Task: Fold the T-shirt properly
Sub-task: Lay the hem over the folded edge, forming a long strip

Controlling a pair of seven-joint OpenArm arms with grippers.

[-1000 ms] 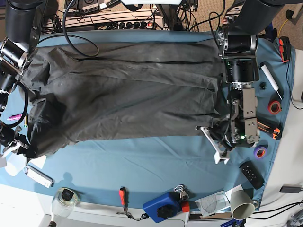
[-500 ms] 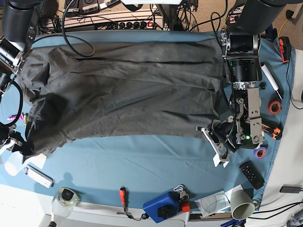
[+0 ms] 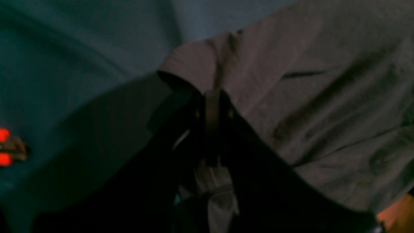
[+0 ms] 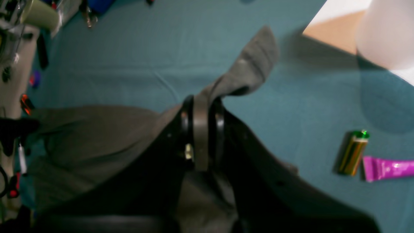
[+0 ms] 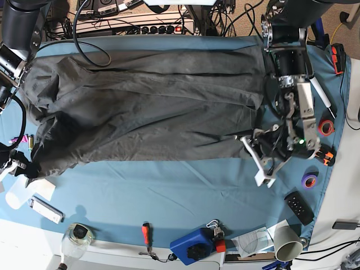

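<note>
A: Where is the T-shirt lying?

B: Spread across the desk. The left pincer is clamped on one near corner, and the right pincer is pinching the other.

A: Advice for this fold?

B: I'd say both arms should be lifting evenly, keeping the hem taut, both grips closed.
</note>
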